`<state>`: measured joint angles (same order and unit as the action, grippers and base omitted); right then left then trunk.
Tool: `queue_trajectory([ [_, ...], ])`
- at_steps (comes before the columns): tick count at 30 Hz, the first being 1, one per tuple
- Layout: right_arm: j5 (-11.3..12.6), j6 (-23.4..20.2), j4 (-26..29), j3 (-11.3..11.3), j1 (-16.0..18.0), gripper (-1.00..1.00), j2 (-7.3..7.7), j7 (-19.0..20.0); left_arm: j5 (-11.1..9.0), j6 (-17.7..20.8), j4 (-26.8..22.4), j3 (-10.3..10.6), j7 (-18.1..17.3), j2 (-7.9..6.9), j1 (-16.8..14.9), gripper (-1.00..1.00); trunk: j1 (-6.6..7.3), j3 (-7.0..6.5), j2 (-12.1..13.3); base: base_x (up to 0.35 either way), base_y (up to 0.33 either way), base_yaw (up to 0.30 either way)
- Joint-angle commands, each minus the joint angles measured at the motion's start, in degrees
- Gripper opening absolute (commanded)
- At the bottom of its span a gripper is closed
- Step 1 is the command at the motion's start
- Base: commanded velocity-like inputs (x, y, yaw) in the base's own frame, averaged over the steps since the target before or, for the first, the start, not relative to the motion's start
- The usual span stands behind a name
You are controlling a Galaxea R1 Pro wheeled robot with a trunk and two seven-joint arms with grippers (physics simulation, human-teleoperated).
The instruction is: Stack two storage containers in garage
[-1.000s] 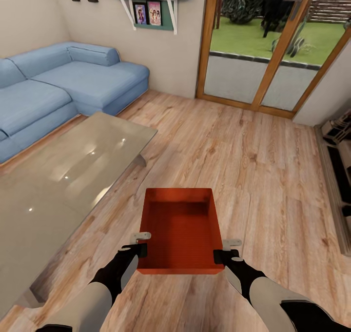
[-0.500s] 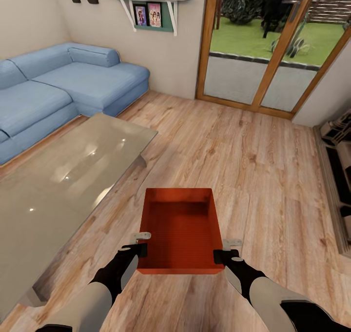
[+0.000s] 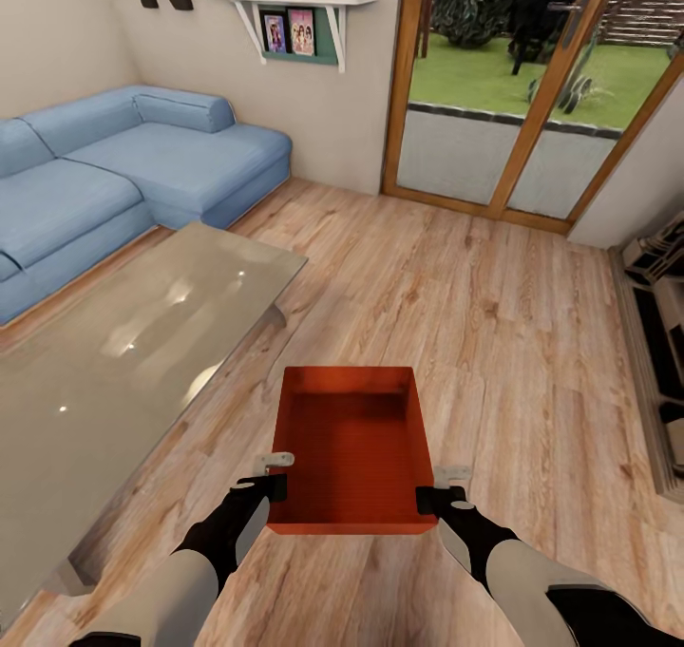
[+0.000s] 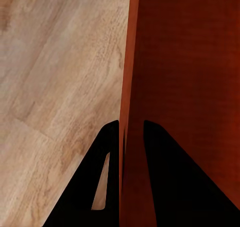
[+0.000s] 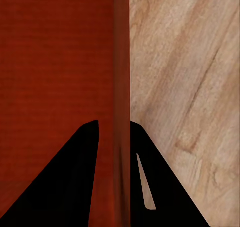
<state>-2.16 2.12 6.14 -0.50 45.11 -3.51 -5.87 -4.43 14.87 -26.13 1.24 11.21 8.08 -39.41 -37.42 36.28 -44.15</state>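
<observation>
Left end effector (image 3: pixel 275 473) and right end effector (image 3: pixel 435 488) each clamp a side wall of the orange bin (image 3: pixel 348 447), held between them, long axis pointing ahead over the wood floor (image 3: pixel 494 324).

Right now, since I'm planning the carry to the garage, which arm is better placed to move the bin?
Neither alone. The left gripper clamps the storage container's left wall, the right gripper its right wall, jaws straddling each wall. Carry it with both, over the wood floor.
</observation>
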Motion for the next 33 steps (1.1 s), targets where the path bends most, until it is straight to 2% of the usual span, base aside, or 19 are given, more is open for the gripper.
queue_trajectory([
  [1, -0.74, 0.22, 0.14, -1.17, 0.07, -1.00, -0.01, -0.20, 0.54, 0.51, 0.03, 0.00, 0.74, 0.00, 0.03, -1.00, 0.22, -0.14, 0.38, 0.000, 0.000, 0.000],
  [31, -0.74, 0.18, 0.19, -1.17, 0.07, -1.00, -0.01, -0.16, 0.48, 0.34, -0.06, -0.02, 0.74, 0.00, 0.03, -1.00, 6.81, -5.53, 12.41, 0.000, 0.000, 0.000],
  [33, -0.74, 0.20, 0.19, -1.17, 0.07, -1.00, 0.03, -0.14, 0.48, 0.30, -0.06, -0.01, 0.74, 0.00, 0.03, -1.00, 6.81, -5.53, 12.41, 0.000, 0.000, 0.000],
])
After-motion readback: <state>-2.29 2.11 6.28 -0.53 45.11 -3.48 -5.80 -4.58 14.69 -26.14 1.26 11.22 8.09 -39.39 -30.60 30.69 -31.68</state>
